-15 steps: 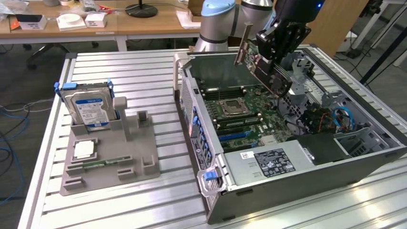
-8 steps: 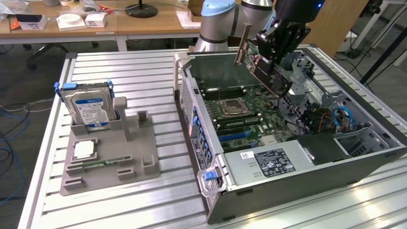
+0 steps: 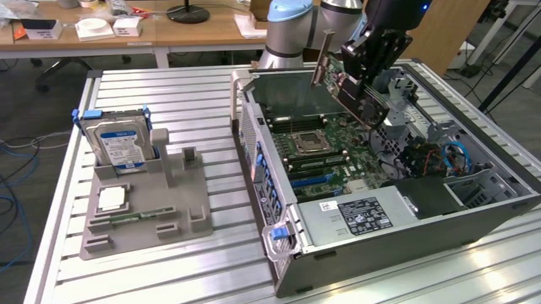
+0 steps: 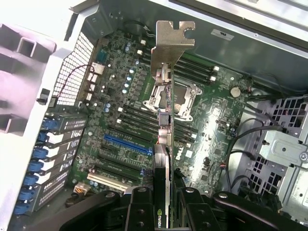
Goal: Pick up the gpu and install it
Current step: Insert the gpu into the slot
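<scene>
Gripper (image 4: pixel 164 198) half-closed, clamping gpu (image 4: pixel 169 62) by its edge, card tilted above motherboard (image 3: pixel 330 152) inside open case (image 3: pixel 355 253), hard drive (image 3: pixel 118 142) at nine o'clock of case, exterior view.

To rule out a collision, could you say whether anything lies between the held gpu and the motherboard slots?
Nothing visible does: the gripper holds the gpu above the motherboard, whose blue slot lies uncovered.

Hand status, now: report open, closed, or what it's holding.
Hand: closed on the gpu, holding it edge-down in the air over the motherboard inside the open computer case.
</scene>
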Tool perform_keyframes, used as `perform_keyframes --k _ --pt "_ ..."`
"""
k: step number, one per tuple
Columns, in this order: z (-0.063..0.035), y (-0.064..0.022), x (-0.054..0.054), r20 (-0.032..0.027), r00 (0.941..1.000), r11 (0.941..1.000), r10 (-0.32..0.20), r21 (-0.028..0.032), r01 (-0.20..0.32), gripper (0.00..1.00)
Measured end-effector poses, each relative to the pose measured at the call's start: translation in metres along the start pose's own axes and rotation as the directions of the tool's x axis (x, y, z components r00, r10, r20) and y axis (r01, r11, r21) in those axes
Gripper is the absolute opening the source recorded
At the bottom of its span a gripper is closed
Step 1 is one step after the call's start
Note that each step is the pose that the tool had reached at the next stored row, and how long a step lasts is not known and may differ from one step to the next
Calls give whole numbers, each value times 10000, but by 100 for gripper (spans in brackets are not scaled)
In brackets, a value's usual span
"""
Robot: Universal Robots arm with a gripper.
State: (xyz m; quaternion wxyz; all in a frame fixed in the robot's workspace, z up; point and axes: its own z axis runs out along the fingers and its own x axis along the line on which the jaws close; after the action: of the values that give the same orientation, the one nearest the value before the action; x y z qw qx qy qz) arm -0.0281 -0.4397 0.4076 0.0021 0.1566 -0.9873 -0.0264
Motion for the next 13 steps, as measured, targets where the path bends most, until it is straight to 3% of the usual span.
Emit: perform_keyframes --k 13 --pt "0 0 0 -14 9996 9996 -283 -1 283 26"
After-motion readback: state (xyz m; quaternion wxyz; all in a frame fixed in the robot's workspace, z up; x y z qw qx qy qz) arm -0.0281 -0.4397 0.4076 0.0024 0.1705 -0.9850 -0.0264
